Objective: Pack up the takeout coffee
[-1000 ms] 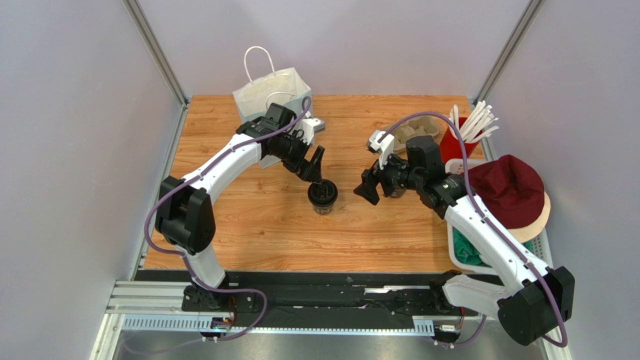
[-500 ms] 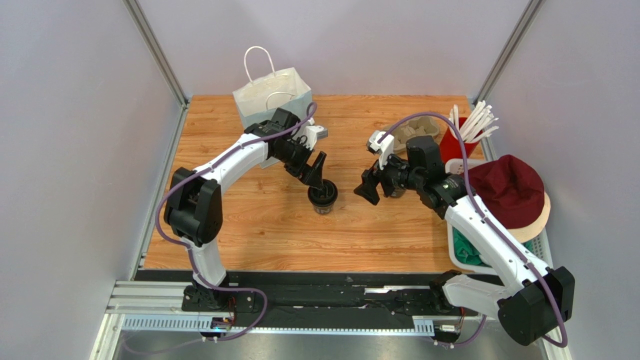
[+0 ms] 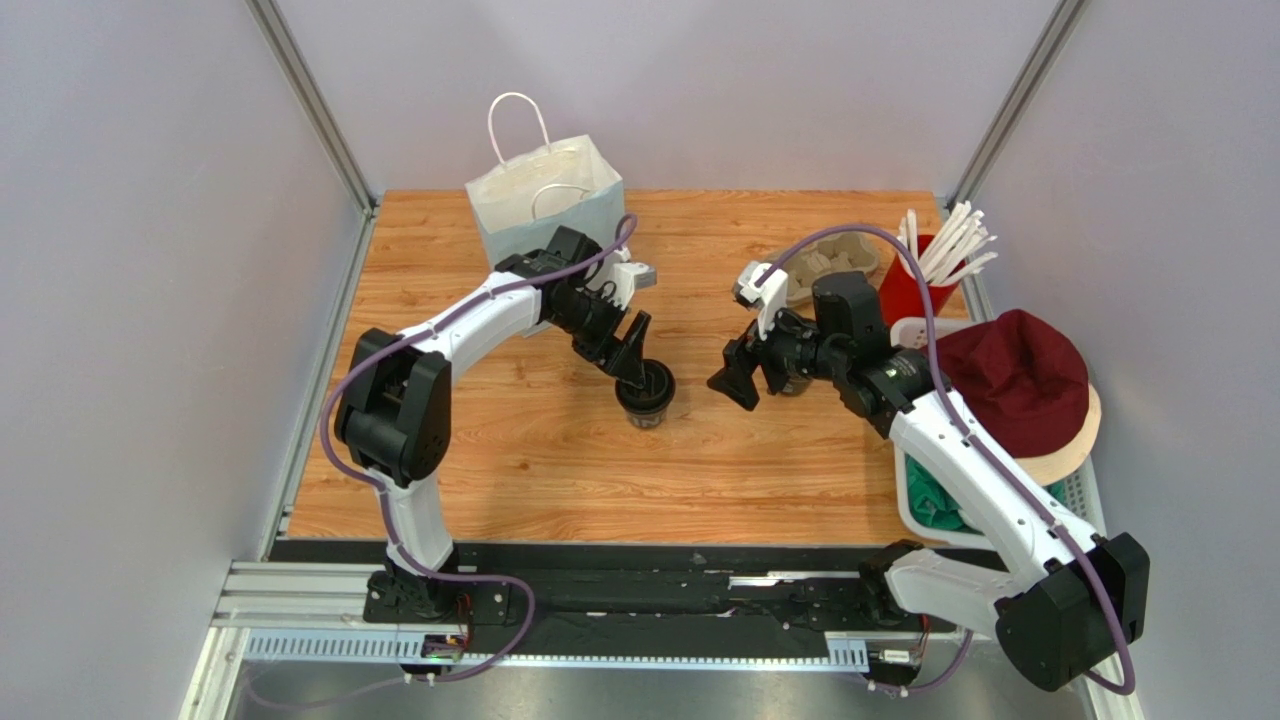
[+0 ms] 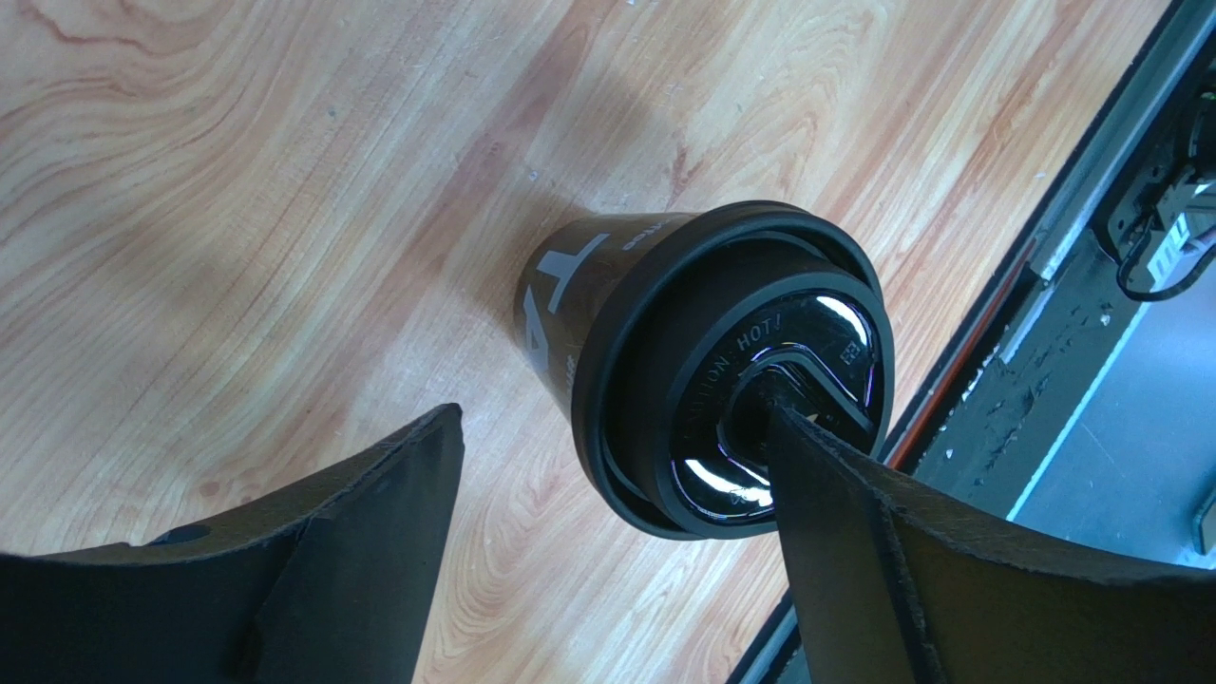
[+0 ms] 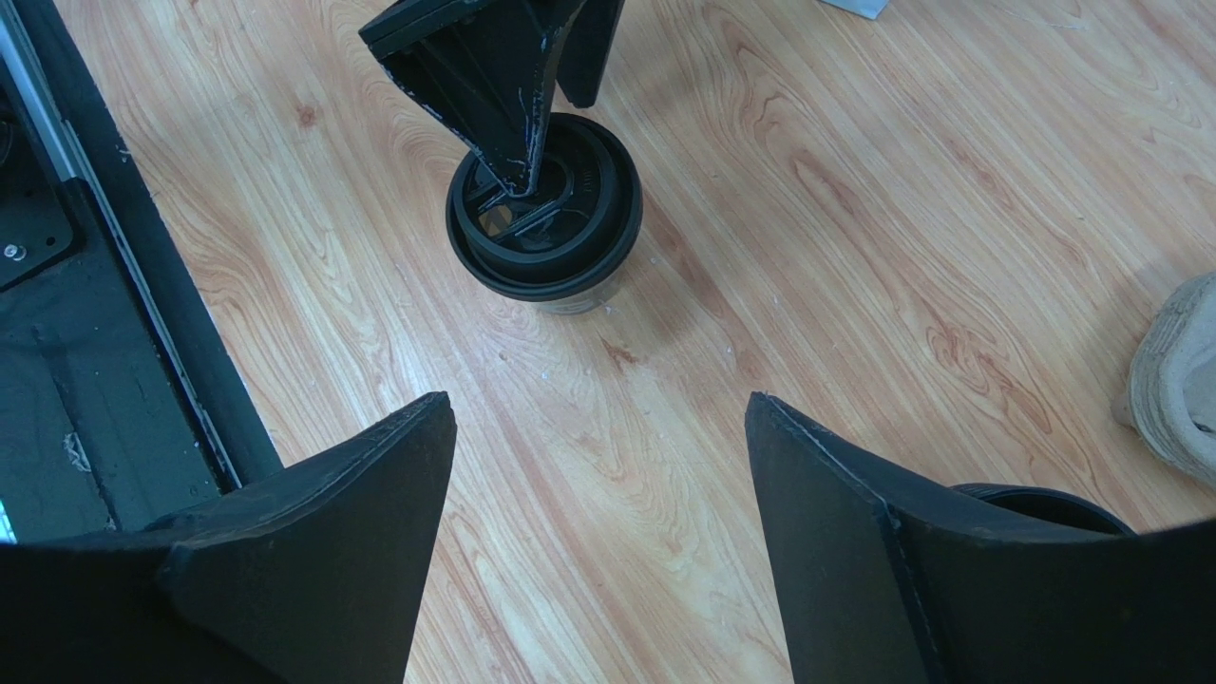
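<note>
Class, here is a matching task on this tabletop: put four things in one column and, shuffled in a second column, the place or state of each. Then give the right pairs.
Column A
1. takeout coffee
2. paper bag
3. red cup of straws
4. right end effector

Column B
a. at the far right edge of the table
b. open, holding nothing
c. mid-table, lidded, under the left end effector
d. at the far left, upright, handles up

Pairs: 1-c, 2-d, 3-a, 4-b
</note>
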You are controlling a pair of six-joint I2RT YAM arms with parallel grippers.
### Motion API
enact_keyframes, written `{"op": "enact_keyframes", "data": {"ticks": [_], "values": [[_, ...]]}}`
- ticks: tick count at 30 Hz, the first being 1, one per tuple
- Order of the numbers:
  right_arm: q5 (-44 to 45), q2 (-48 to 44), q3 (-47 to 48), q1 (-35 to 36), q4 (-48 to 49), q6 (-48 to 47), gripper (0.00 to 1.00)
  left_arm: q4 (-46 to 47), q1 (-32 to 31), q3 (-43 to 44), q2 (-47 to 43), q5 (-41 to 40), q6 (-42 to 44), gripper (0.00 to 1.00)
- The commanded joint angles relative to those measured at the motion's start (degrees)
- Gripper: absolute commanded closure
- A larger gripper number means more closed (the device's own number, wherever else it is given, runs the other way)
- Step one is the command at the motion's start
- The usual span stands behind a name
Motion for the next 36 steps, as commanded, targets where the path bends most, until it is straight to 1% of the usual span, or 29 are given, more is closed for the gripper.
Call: {"op": "enact_keyframes", "data": {"ticks": [1, 4, 7, 12, 17, 21, 22, 24, 25, 30, 31, 33, 34, 36], "values": [[-1.2, -0.1, -0.2, -0.3, 2.2, -0.9, 0.21, 1.2, -0.3, -1.0, 1.5, -0.5, 1.5, 0.19], [-1.4, 0.2, -0.2, -0.3, 2.2, -0.6, 0.21, 1.2, -0.3, -1.0, 2.2, -0.6, 1.3, 0.23], [-1.8, 1.0, -0.2, -0.3, 2.3, 0.1, 0.22, 1.4, -0.4, -1.0, 2.9, -0.6, 1.3, 0.32], [-2.6, 3.3, 0.4, -0.3, 2.6, 1.5, 0.22, 1.3, -0.4, -1.5, 3.9, -0.9, 1.6, 0.36], [-4.0, 6.7, 2.5, -0.3, 2.4, 3.5, 0.22, 1.3, -0.4, -2.0, 4.1, -0.8, 2.0, 0.37], [-6.3, 12.9, 6.6, -0.2, -0.3, 4.9, 0.24, 1.1, -0.4, -2.4, 4.0, 0.0, 2.7, 0.37], [-7.6, 14.0, 8.3, -0.3, -0.7, 5.4, 0.27, 1.2, -0.4, -2.5, 4.1, 0.2, 2.9, 0.37], [-9.2, 17.4, 9.9, -0.2, -1.8, 6.0, 0.29, 1.3, -0.4, -2.6, 4.1, 0.7, 3.3, 0.37], [-10.8, 18.6, 11.2, -0.3, -1.8, 6.3, 0.33, 1.4, -0.4, -2.7, 4.2, 1.0, 3.5, 0.37], [-14.0, 25.4, 13.5, -0.3, -1.7, 7.1, 0.43, 1.9, -0.4, -3.2, 4.2, 2.0, 4.1, 0.37], [-14.3, 26.2, 13.9, -0.5, -1.6, 7.0, 0.46, 2.1, -0.4, -3.2, 4.2, 2.1, 4.2, 0.37], [-15.4, 28.0, 14.9, -0.8, -1.6, 7.1, 0.48, 2.6, -0.4, -3.3, 4.3, 2.2, 4.1, 0.37], [-16.2, 28.5, 15.1, -0.9, -1.6, 7.3, 0.51, 2.6, -0.4, -3.4, 4.4, 2.4, 4.2, 0.37], [-17.5, 29.7, 15.8, -1.6, -1.2, 7.8, 0.53, 2.8, -0.4, -3.5, 4.5, 2.5, 4.3, 0.37]]}}
